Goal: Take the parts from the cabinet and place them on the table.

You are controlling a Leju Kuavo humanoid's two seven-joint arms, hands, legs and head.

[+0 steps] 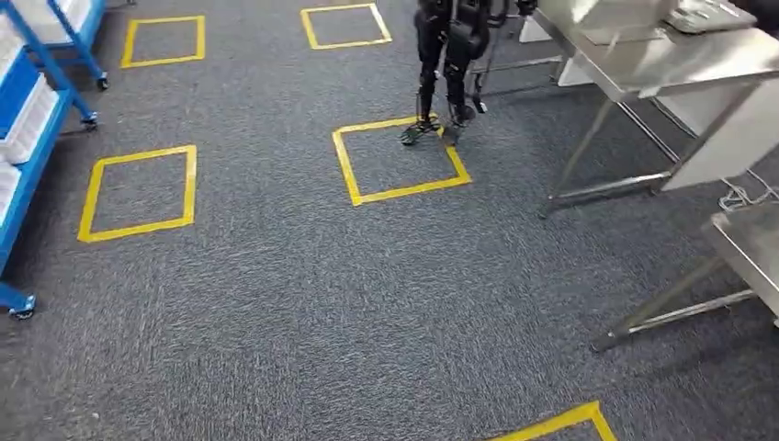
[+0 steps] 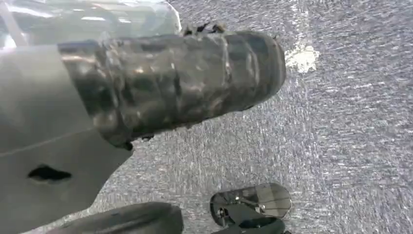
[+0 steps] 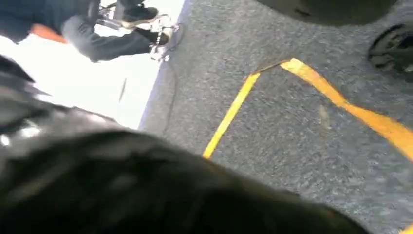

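Observation:
The blue cabinet [image 1: 26,138], with white trays on its shelves, stands along the left edge of the head view. A steel table [image 1: 680,60] stands at the far right, and a second steel table [image 1: 749,241] is nearer on the right. In the left wrist view, my left hand [image 2: 160,83] shows as a grey cover and a thick, dark, glossy ribbed shape over carpet, with clear plastic behind it. I cannot tell whether it holds a part. In the right wrist view, my right hand [image 3: 146,190] is a dark blurred mass, and its grip is unreadable.
Grey carpet carries several yellow taped squares [image 1: 400,158]. Another dark humanoid robot [image 1: 450,55] stands at the far edge of the middle square. A seated person's legs [image 3: 102,39] appear in the right wrist view. The tables' legs [image 1: 588,156] reach onto the carpet.

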